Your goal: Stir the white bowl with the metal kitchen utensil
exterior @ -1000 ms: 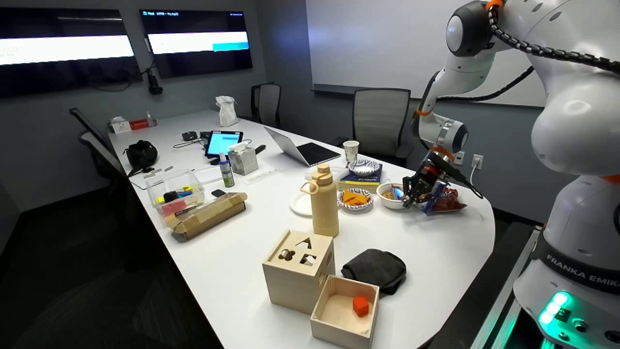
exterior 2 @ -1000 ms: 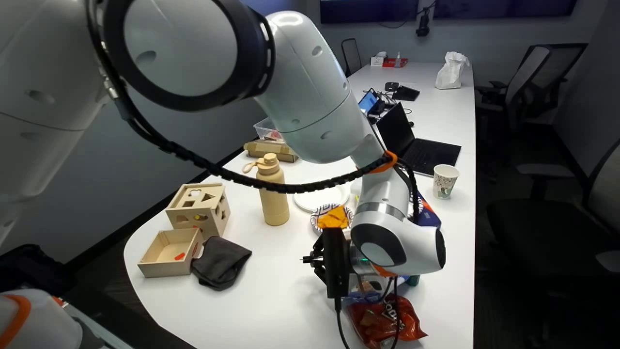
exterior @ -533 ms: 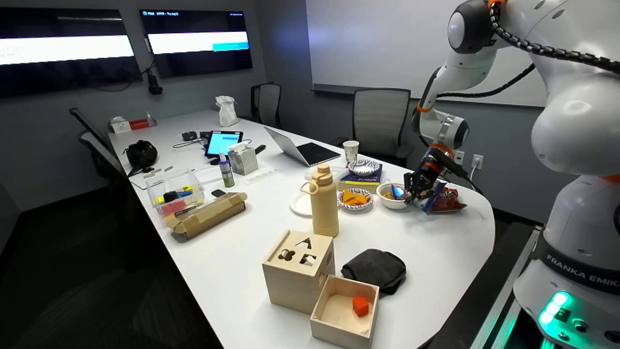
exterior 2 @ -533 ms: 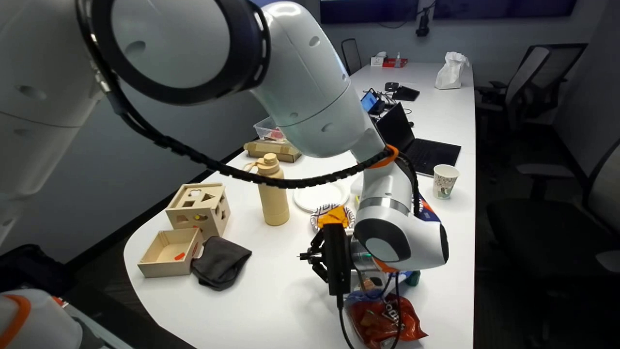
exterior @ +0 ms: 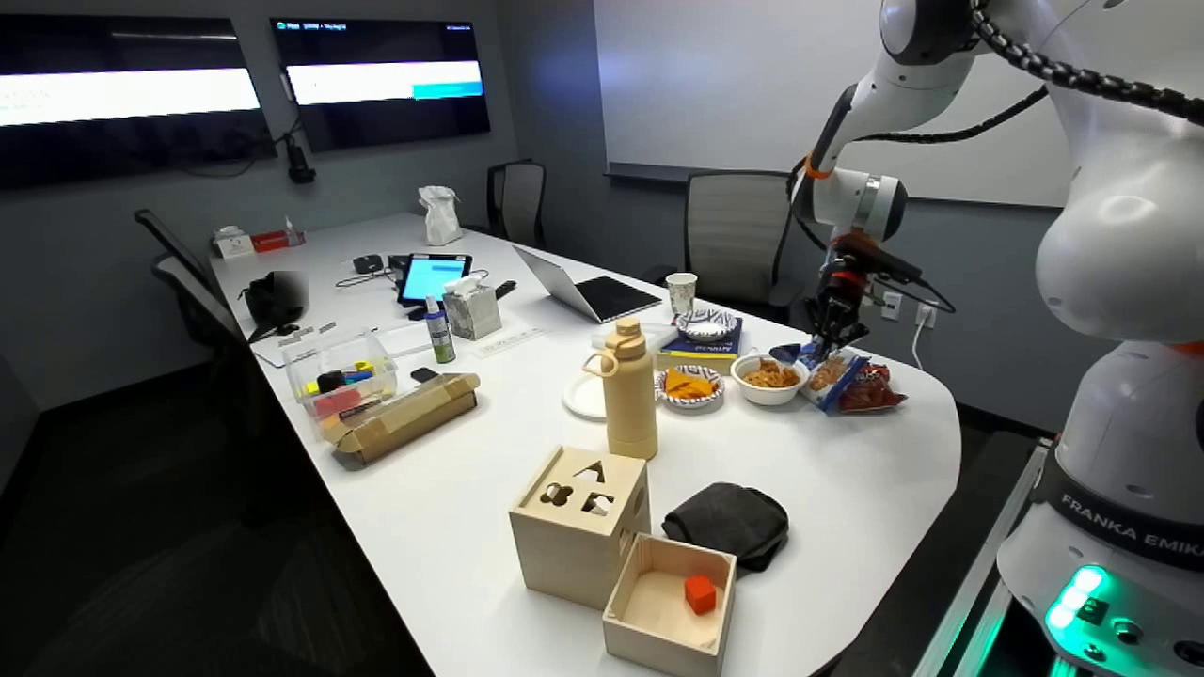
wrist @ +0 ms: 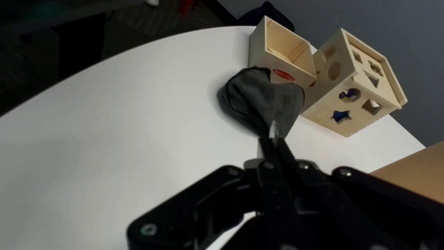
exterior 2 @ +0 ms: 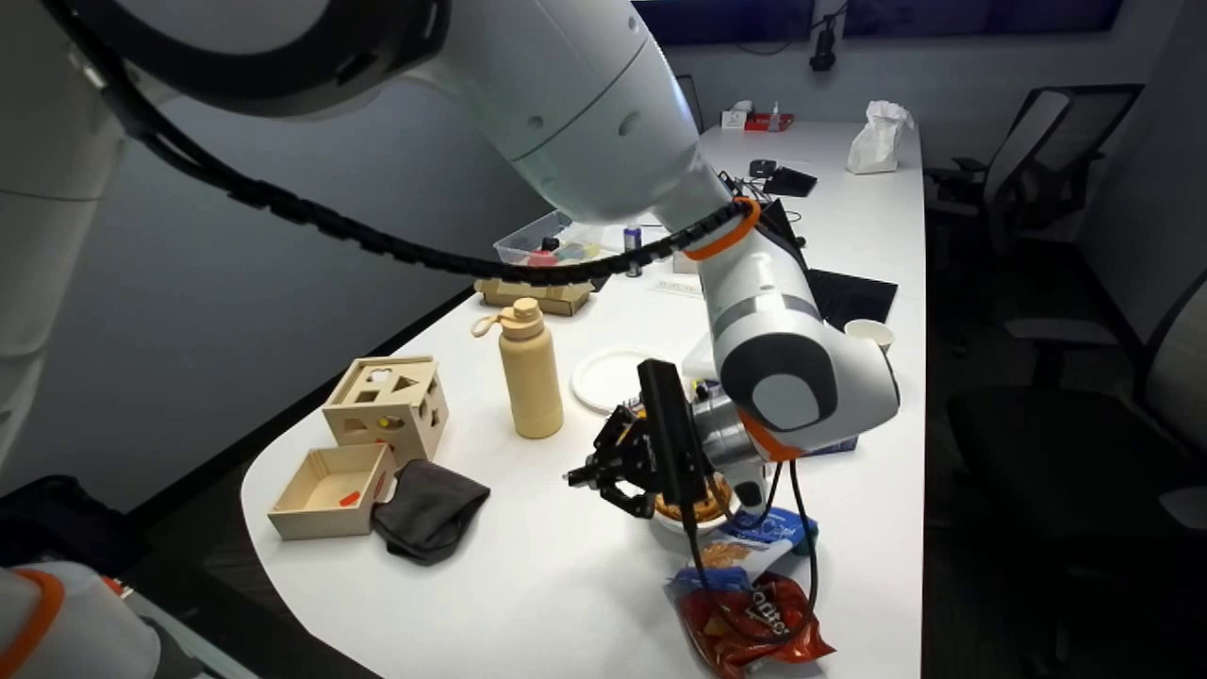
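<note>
The white bowl (exterior: 768,400) stands on the table with brown food in it. In an exterior view it is partly hidden behind the gripper. My gripper (exterior: 831,340) is above and behind the snack bags, beside the bowl's far right rim. It is shut on the metal utensil. A dark, shiny spoon head (exterior: 784,353) shows just above the bowl's back right rim; I cannot tell if it touches. In the wrist view a thin metal end of the utensil (wrist: 273,128) sticks out past the gripper's closed fingertips (wrist: 267,144). It also sticks out in an exterior view (exterior 2: 577,479).
A patterned bowl with orange chips (exterior: 689,386) stands left of the white bowl. Behind it a pale patterned bowl (exterior: 707,325) sits on a book. Snack bags (exterior: 828,378) lie against the right. A tan bottle (exterior: 630,395), dark cloth (exterior: 729,527) and wooden boxes (exterior: 578,545) stand nearer.
My gripper has risen and tilted, moving slightly right in an exterior view. The spoon head has lifted from inside the white bowl to its back right rim, leaving the food in plain view.
</note>
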